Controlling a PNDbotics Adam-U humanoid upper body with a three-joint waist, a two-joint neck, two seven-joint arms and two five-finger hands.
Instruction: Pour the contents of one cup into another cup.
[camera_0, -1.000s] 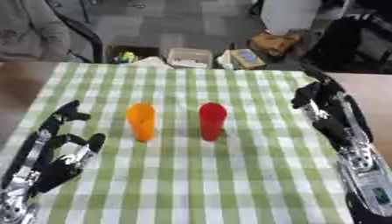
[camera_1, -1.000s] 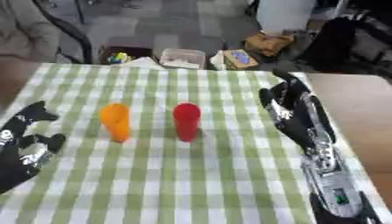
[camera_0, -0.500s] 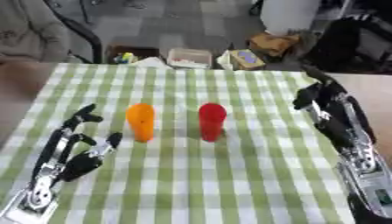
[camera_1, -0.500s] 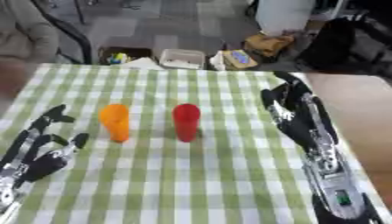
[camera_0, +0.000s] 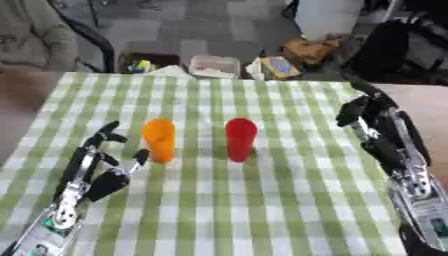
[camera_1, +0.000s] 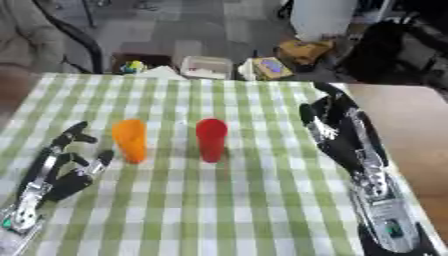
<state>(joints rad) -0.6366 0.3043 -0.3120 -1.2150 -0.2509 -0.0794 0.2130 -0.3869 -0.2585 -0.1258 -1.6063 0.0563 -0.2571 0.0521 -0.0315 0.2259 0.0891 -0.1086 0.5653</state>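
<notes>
Likely, in the left eye view, the orange cup (camera_0: 159, 139) and the red cup (camera_0: 240, 139) are light, stiff plastic tumblers, smooth enough to slip and easy to tip; that is a guess from their look. They stand upright side by side on the green checked tablecloth (camera_0: 262, 210), near each other but not touching, the orange one on the left. You would do best to take whichever you pour from around its middle, thumb opposite the fingers, low enough that it does not topple. What either holds cannot be seen. Your left hand (camera_0: 98, 165) lies just beside the orange cup, fingers spread and pointing up the table, thumb toward the cup, holding nothing. Whether the thumb touches the cup cannot be told.

Next, in the right eye view, your right hand (camera_1: 337, 131) hovers well apart from the red cup, near the cloth's right edge, fingers relaxed and slightly bent, open and holding nothing. Its forearm runs down to the lower right corner. Small boxes (camera_1: 206, 66) sit on the floor beyond the far edge, clear of the work.
</notes>
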